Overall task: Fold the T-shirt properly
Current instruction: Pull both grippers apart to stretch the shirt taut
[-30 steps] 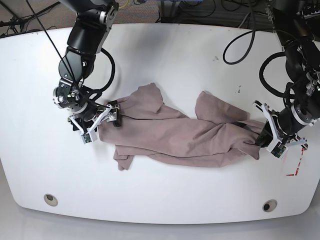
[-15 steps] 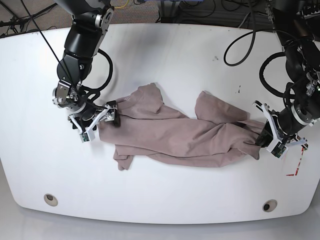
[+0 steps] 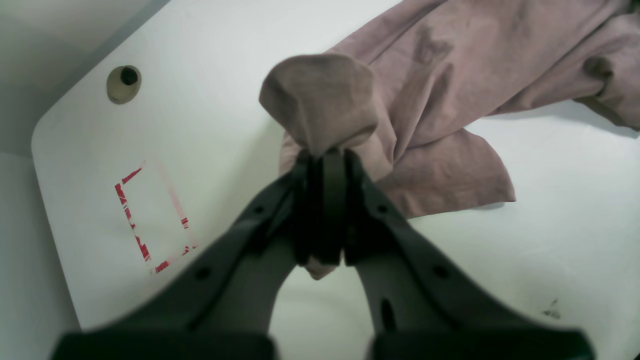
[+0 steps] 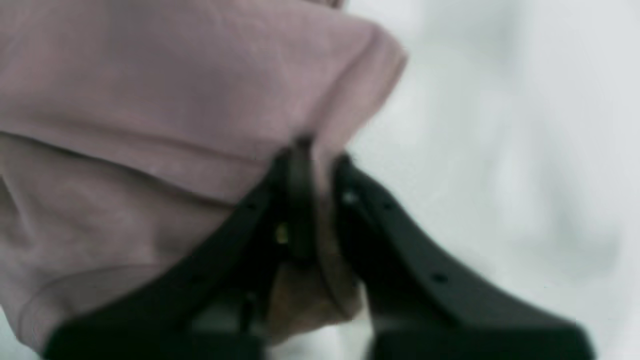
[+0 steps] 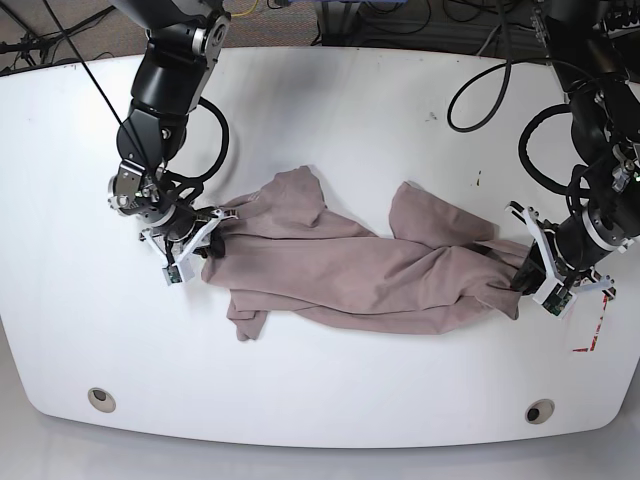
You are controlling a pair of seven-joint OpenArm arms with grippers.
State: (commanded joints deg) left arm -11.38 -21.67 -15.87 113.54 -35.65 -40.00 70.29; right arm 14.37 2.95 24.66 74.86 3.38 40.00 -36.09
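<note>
The taupe T-shirt (image 5: 350, 270) lies crumpled and stretched across the middle of the white table. At its right end my left gripper (image 5: 519, 280) is shut on a bunched corner of the T-shirt (image 3: 320, 107); in the left wrist view the jaws (image 3: 325, 165) pinch the cloth tight. At its left end my right gripper (image 5: 208, 243) is shut on the T-shirt's edge. The blurred right wrist view shows the T-shirt (image 4: 150, 100) folded over the closed gripper (image 4: 312, 160).
A red tape square (image 5: 592, 325) marks the table near the right edge, also visible as the tape square (image 3: 152, 220) in the left wrist view. Two round holes (image 5: 100, 397) (image 5: 539, 411) sit near the front edge. Cables lie behind the table.
My right gripper has closed on the shirt's left edge and the arm shifted slightly. The left arm and the cloth's right end have not moved.
</note>
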